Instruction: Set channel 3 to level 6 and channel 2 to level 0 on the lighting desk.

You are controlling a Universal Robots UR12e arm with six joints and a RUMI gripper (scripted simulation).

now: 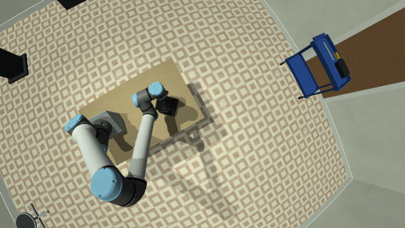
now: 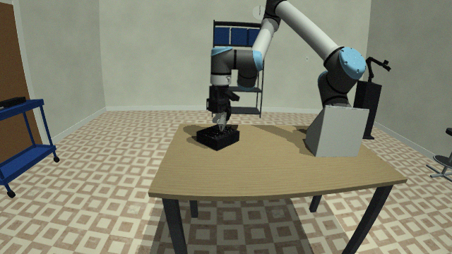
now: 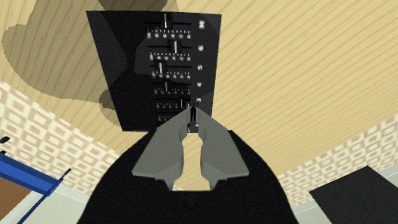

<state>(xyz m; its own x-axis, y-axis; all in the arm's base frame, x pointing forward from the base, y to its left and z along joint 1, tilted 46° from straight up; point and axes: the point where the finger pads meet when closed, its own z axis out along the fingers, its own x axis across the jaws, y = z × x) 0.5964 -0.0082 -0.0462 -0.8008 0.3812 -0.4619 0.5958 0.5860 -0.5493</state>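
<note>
The lighting desk (image 2: pixel 217 137) is a small black box on the far left part of the wooden table; it also shows in the top view (image 1: pixel 167 106). In the wrist view the desk (image 3: pixel 160 67) shows several fader rows stacked up the frame, each with a small pale fader cap, and a column of pale number marks (image 3: pixel 200 65) along their right end. My gripper (image 3: pixel 193 108) is shut, its fingertips pressed together and pointing down onto the desk's near rows, close to the numbered end. The fingers hide the nearest rows. In the side view the gripper (image 2: pixel 220 128) touches the desk top.
A grey robot pedestal (image 2: pixel 335 131) stands on the table's right. A blue cart (image 2: pixel 19 141) stands at the left wall, a dark shelf (image 2: pixel 240 67) behind the table, a black stand (image 2: pixel 369 102) at the right.
</note>
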